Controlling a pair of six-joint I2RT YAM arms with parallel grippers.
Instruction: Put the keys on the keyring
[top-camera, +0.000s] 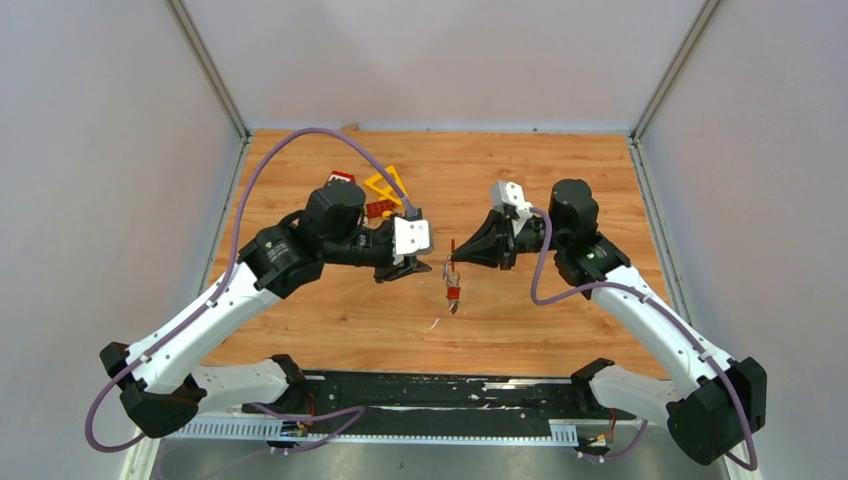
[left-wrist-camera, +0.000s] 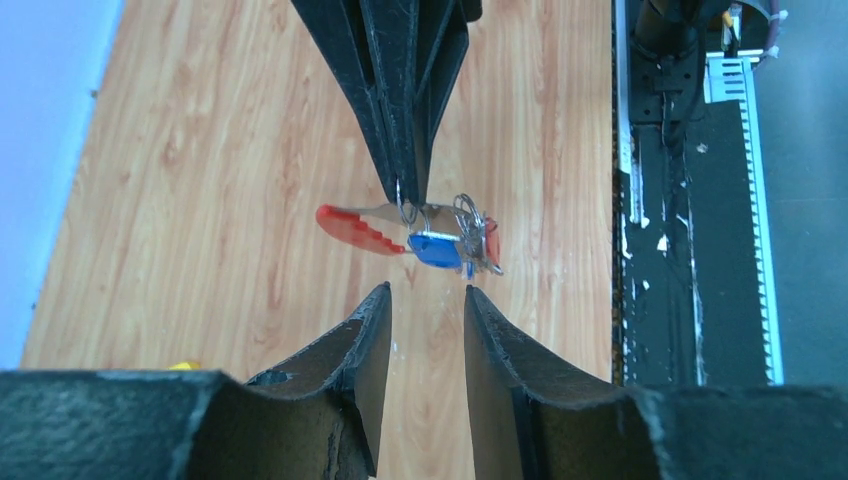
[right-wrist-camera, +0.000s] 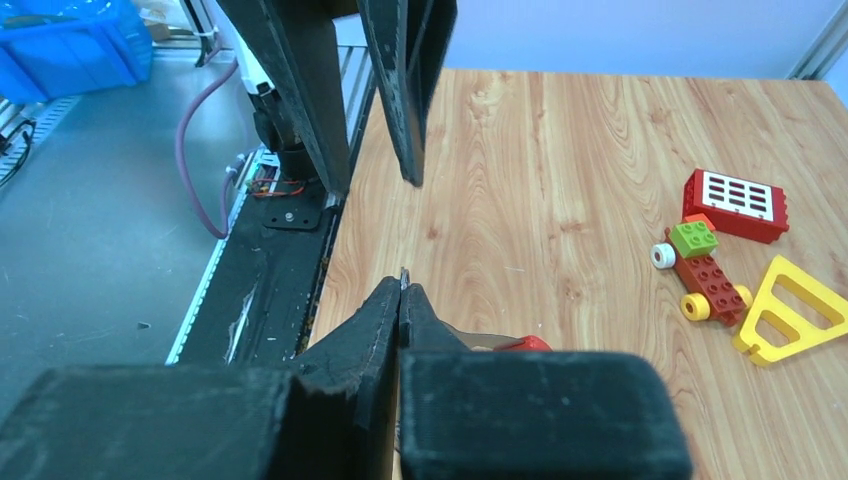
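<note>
Keyring (left-wrist-camera: 350, 228) hangs in the air above the middle of the table. It is pinched by the right gripper (left-wrist-camera: 408, 195), whose two black fingers are pressed flat together on a thin silver wire loop at its top. The keyring is a flat, curved red plastic clip with a stepped edge. Beside the clip dangle coils of bright wire and the keys (left-wrist-camera: 435, 250); a glossy blue head shows plainly and a red one only in part. The left gripper (left-wrist-camera: 425, 290) faces the keyring from the other side, tips just short of it, fingers parted with nothing between them.

Nearer than the keyring, along the table's front edge, runs a black mounting strip (top-camera: 430, 390), scuffed and scratched, where both arm bases are bolted. In front of it lies dull grey sheet metal (right-wrist-camera: 90, 250). Under the keyring the table (top-camera: 560, 180) is smooth, warm orange wood-grain board. Beyond the keyring, towards the left arm's side, lie chunky plastic toys: a studded red-and-green wheeled car (right-wrist-camera: 700, 270), a red square block with a white grid face (right-wrist-camera: 735, 205), and a hollow yellow triangle (right-wrist-camera: 790, 310). Farthest from the keyring, plain matte pale-grey walls (top-camera: 440, 60) close three sides, joined by slim aluminium corner posts (top-camera: 210, 70).
</note>
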